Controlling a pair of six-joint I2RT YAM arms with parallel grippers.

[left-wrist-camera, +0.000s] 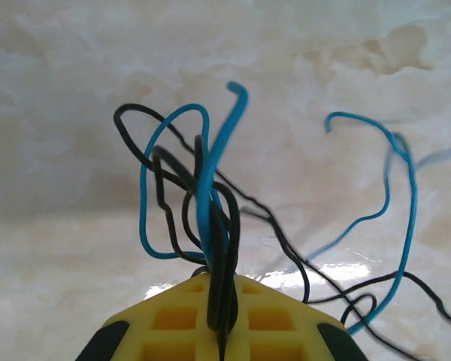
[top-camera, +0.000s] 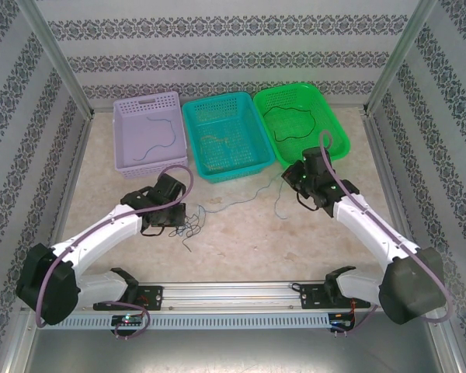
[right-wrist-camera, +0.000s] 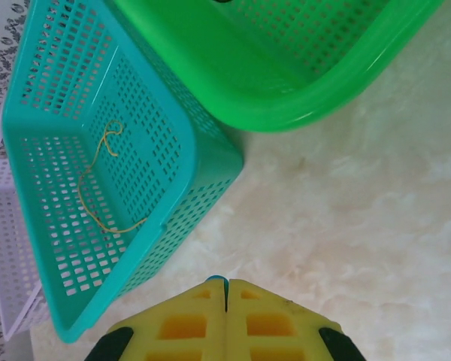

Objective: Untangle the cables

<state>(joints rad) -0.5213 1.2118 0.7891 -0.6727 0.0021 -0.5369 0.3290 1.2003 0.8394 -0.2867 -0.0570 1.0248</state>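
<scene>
Blue-black knot: hold cables (left-wrist-camera: pixel 210 218) clenched in left gripper (left-wrist-camera: pixel 222 304), draw blue strand (right-wrist-camera: pixel 219 280) rightward with right gripper (right-wrist-camera: pixel 225 299) clamped on it.

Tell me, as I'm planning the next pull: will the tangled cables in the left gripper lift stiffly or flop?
Probably floppy: the cables curl in loose loops from the shut left gripper. Likely very light, being hair-thin. Trailing strands on the table may drag along.

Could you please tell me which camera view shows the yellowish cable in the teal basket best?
The right wrist view: there the yellowish cable lies close and sharp on the floor of the teal basket. The top external view shows it as a faint thread in that basket.
</scene>
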